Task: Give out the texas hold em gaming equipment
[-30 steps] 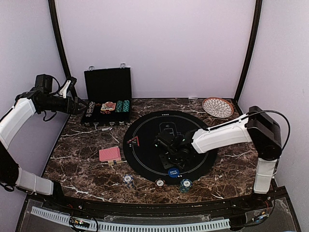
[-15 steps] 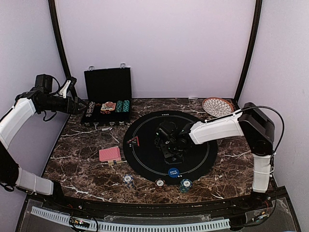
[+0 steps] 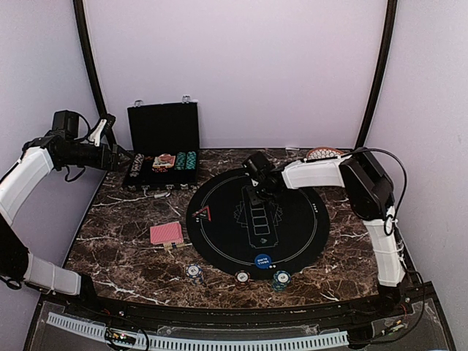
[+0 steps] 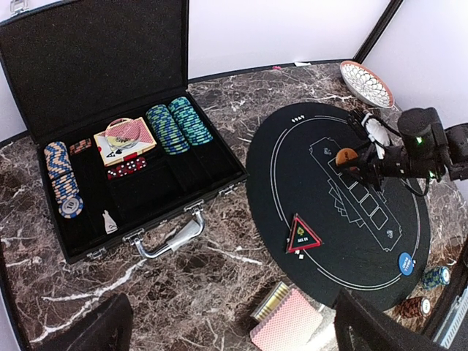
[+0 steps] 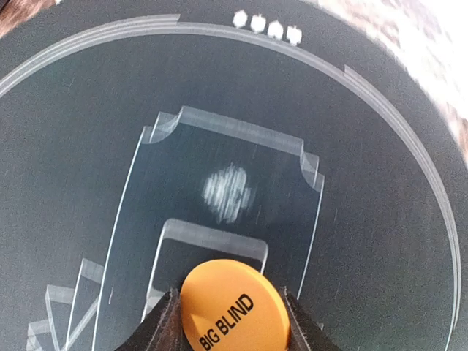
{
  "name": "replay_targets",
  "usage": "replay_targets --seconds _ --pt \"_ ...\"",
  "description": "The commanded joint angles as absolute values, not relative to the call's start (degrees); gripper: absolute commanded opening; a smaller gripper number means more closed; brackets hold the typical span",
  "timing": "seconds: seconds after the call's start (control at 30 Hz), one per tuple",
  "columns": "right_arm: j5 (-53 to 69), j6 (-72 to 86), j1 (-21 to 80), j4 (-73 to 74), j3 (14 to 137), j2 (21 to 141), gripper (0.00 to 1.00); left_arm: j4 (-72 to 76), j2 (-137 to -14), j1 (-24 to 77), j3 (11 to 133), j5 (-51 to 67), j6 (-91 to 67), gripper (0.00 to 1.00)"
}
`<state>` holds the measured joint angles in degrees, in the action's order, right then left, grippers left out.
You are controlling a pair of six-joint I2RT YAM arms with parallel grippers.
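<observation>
Right gripper (image 3: 257, 189) moved off the near-middle of the large round black mat (image 3: 300, 234) to its far part, wrist swung back toward the patterned wicker plate (image 3: 326, 153). It was clamped on the orange round marker disc (image 5: 231, 310) printed BIG BLIND, one finger on each side of the rim, and the left wrist view showed the disc raised over the mat's printed card outlines. The blue round marker disc (image 3: 262, 260) lay on the mat's near edge, well to the near side of this gripper. The red triangle (image 3: 202, 213) sat on the mat off to the gripper's left.

Left gripper (image 3: 123, 158) had not moved. It hovered with its jaws spread wide and nothing between them, just beside the left end of the open black hard case (image 3: 162, 139). Ahead of its fingers, the case held stacks of stripe-edged poker chips (image 4: 178, 126) and white-faced playing cards (image 4: 124, 139). The red-backed card deck (image 3: 167, 233) lay on the brown marble table (image 3: 117, 219), below and near this gripper. Three small stripe-edged chip stacks (image 3: 194, 271) stood along the near table edge, well apart from both grippers.
</observation>
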<state>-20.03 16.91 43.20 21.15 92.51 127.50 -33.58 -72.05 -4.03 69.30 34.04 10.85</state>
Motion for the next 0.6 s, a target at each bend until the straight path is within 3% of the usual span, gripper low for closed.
replay_targets --seconds 0.0,0.27,0.57 --pt "-15.64 12.87 40.19 22.07 102.26 132.83 0.42 -35.5 -71.41 -4.31 70.66 34.95 10.36 0.99" --pt "-7.73 13.16 37.13 28.03 120.12 141.83 0.45 -35.72 -71.0 -4.3 70.92 34.83 10.13 0.99" --pt "-12.44 12.12 36.78 29.01 119.59 138.01 0.62 -35.8 -70.51 -4.31 70.45 35.02 10.22 0.99"
